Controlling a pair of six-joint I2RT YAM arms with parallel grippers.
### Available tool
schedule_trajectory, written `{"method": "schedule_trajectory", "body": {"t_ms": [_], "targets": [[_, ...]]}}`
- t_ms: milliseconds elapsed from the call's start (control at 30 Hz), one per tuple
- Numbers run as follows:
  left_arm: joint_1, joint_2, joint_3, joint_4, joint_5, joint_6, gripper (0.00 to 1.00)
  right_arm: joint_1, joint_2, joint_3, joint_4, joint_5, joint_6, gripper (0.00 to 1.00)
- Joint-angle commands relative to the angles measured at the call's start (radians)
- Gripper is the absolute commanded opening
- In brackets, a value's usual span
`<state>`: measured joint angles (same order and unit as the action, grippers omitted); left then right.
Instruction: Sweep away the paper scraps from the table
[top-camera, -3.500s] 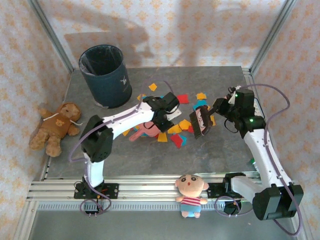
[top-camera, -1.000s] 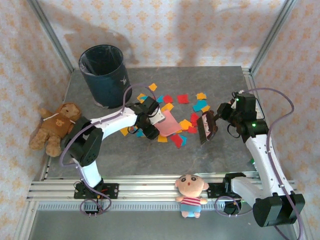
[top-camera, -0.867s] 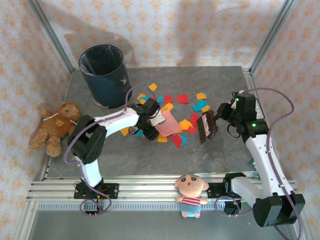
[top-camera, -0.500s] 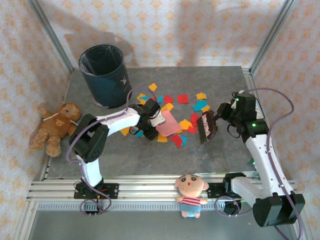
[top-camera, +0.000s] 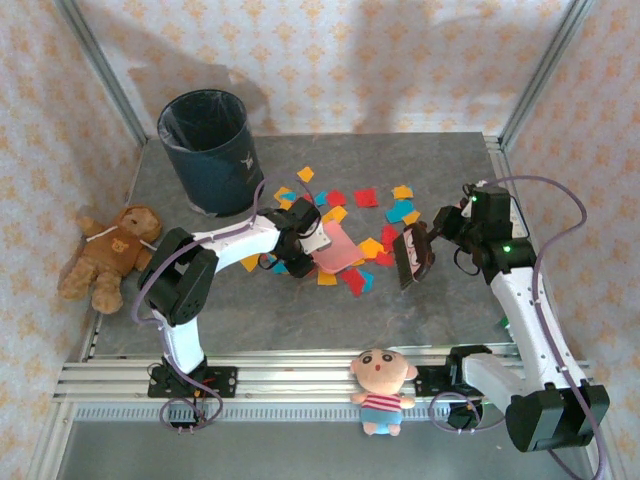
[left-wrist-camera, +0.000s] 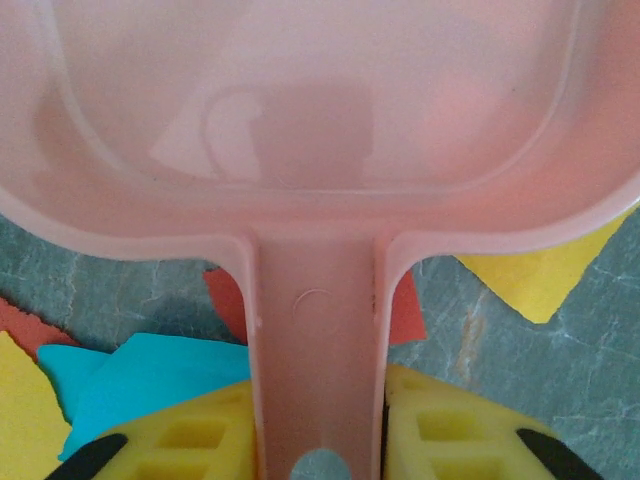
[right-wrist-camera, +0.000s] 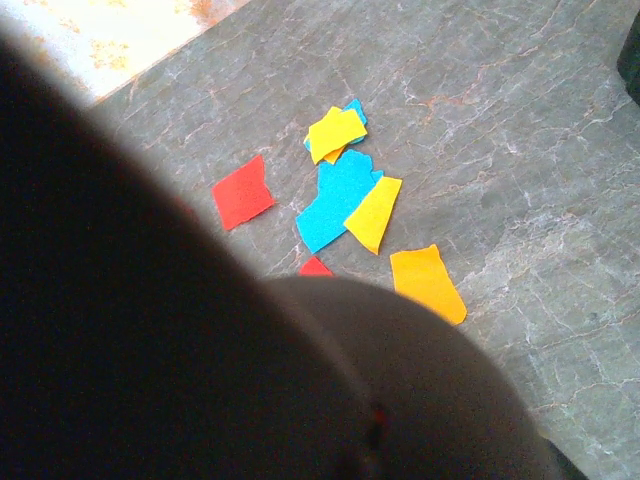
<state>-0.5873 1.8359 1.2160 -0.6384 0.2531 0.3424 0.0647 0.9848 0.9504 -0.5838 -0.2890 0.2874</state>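
step: tools in hand. left tool (left-wrist-camera: 318, 435) clamped on pink dustpan (top-camera: 336, 250) handle; right tool (top-camera: 434, 238) clamped on brush (top-camera: 413, 258). next, likely: sweep paper scraps (top-camera: 366, 197) panward.

Overhead view: bright, even, diffuse light from above; soft broad shadows on the far wall (top-camera: 330, 60), faint ones beneath the arms on the table (top-camera: 440, 300); sharp throughout. Left wrist: pink dustpan (left-wrist-camera: 310, 100) close and slightly soft, with pale glare and a dim reflection. Right wrist: brush (right-wrist-camera: 150, 330) a dark unfocused mass; paper scraps (right-wrist-camera: 345, 190) crisp; strip of wall (right-wrist-camera: 130, 30) beyond the table's edge washed out.
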Motion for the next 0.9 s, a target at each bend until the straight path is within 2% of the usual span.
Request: {"method": "schedule_trajectory", "body": {"t_ms": [0, 233, 333, 500, 667, 767, 867], "targets": [[-0.001, 0.002, 0.002, -0.033, -0.021, 0.017, 0.25, -0.003, -0.006, -0.007, 0.031, -0.017, 0.014, 0.00], [-0.003, -0.063, 0.011, -0.082, -0.030, 0.010, 0.19, -0.003, -0.003, -0.009, 0.063, -0.080, 0.028, 0.00], [-0.003, -0.095, 0.014, -0.112, -0.035, 0.012, 0.09, -0.003, 0.005, -0.008, 0.073, -0.107, 0.029, 0.00], [-0.005, -0.109, 0.052, -0.203, -0.049, 0.012, 0.00, -0.003, 0.020, -0.013, 0.098, -0.168, 0.036, 0.00], [-0.005, -0.097, 0.111, -0.326, -0.048, 0.062, 0.00, -0.003, 0.036, -0.016, 0.130, -0.240, 0.044, 0.00], [-0.006, -0.085, 0.135, -0.419, 0.018, 0.139, 0.00, -0.003, 0.054, -0.022, 0.154, -0.297, 0.053, 0.00], [-0.009, -0.072, 0.148, -0.475, 0.028, 0.169, 0.00, -0.002, 0.078, -0.024, 0.174, -0.336, 0.062, 0.00]]}}
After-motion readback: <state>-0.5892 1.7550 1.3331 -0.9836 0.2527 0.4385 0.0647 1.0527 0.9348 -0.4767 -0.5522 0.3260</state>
